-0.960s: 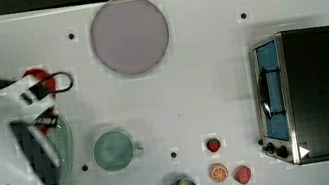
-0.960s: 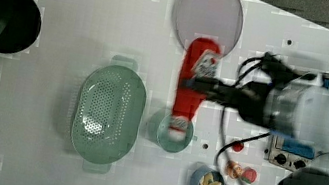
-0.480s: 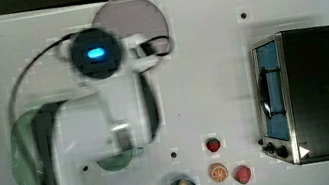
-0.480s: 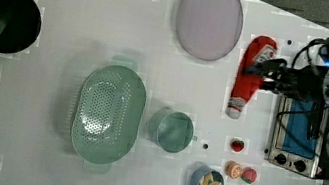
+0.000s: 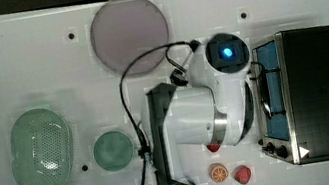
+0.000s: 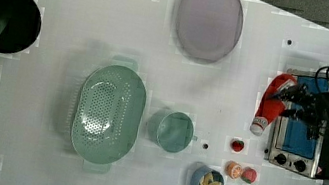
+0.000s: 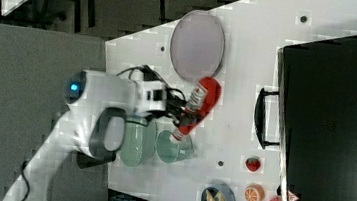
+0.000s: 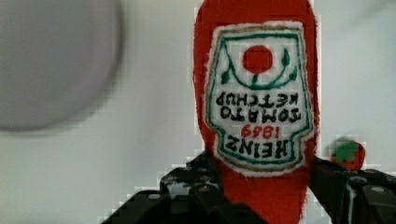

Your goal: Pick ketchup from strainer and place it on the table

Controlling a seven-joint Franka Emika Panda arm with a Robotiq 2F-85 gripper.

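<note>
While the gripper [image 8: 261,196] has its jaws part-way closed around the lower body of the ketchup [image 6: 272,100], your job is the set-down, so treat the bottle as carried and not yet placed; in the left view it hangs clear of the strainer [image 6: 109,108], well off toward three o'clock from it, just beside the front of the small oven [image 6: 303,131]; in the right view the ketchup [image 7: 201,105] sits just off the six o'clock edge of the round plate [image 7: 197,44], with the green cup [image 7: 174,148] further toward six o'clock of it; pick a bare patch of the table [image 6: 78,17] between the plate, the cup and the oven, because the open white area there looks wide; keep away from the strawberry [image 6: 237,145], which lies at about seven o'clock from the bottle's cap in the left view; the wrist view shows the label facing the camera and the bottle running straight out between the fingers, so it will probably land lying down; lower it until its length rests on the surface before you let go; it looks like a soft, stitched toy, so I judge it unlikely to roll far; open the jaws fully and lift straight away so neither finger drags it toward the oven door.
</note>
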